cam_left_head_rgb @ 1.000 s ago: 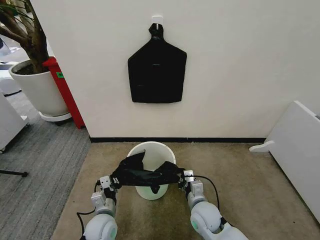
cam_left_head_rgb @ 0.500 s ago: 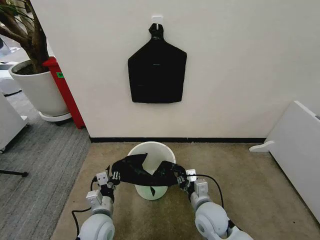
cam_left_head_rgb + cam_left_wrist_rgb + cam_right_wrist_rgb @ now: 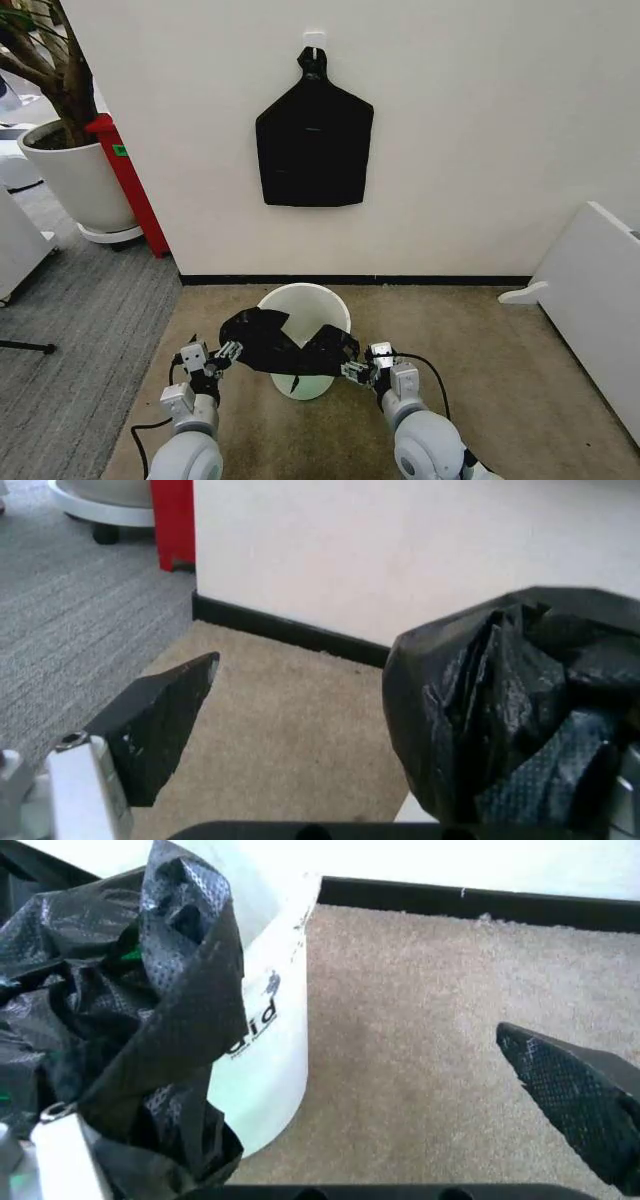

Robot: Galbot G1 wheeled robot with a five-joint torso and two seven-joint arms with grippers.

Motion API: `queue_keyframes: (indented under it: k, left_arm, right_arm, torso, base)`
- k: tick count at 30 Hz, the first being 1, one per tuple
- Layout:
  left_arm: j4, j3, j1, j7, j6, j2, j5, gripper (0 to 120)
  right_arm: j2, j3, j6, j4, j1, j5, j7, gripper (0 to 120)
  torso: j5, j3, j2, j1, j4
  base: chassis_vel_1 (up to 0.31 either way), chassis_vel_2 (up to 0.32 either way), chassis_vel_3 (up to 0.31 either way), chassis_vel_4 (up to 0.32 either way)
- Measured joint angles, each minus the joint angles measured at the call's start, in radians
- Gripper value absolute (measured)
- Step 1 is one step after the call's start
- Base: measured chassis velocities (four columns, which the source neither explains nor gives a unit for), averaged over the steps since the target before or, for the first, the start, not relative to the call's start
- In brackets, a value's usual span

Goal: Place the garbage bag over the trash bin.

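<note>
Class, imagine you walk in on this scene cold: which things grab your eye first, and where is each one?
The crinkly garbage bag lies draped over the near rim of the white trash bin, which stands on the beige carpet by the wall. The left gripper and right gripper flank the bin, each open beside an end of the bag. Above, a flat black bundle hangs from a wall hook.

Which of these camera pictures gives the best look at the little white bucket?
The head view: the trash bin shows whole there, open rim up, with the garbage bag draped across it. The right wrist view shows one side wall with printed letters. The left wrist view shows hardly any of it, mostly bag.
</note>
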Motion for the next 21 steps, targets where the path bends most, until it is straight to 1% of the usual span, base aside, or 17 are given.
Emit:
queue_keyframes:
  k: [9,18,21]
  left_arm:
    - [-0.020,-0.011,0.037,0.014,-0.025,-0.011,0.009,100]
    - [-0.103,-0.027,0.116,0.023,-0.037,-0.022,0.033,100]
    - [-0.109,-0.033,0.124,0.024,-0.041,-0.026,0.043,100]
  right_arm:
    - [-0.005,0.016,0.000,0.028,-0.008,0.027,-0.003,100]
    - [-0.012,0.023,-0.008,0.081,-0.039,0.053,0.000,100]
    - [-0.012,0.022,-0.007,0.084,-0.049,0.053,-0.002,100]
  torso:
    - [0.0000,0.000,0.000,0.000,0.0000]
    - [0.0001,0.000,0.000,0.000,0.0000]
    - [0.0000,0.000,0.000,0.000,0.0000]
  base:
    - [0.000,0.000,0.000,0.000]
    - [0.000,0.000,0.000,0.000]
    - [0.000,0.000,0.000,0.000]
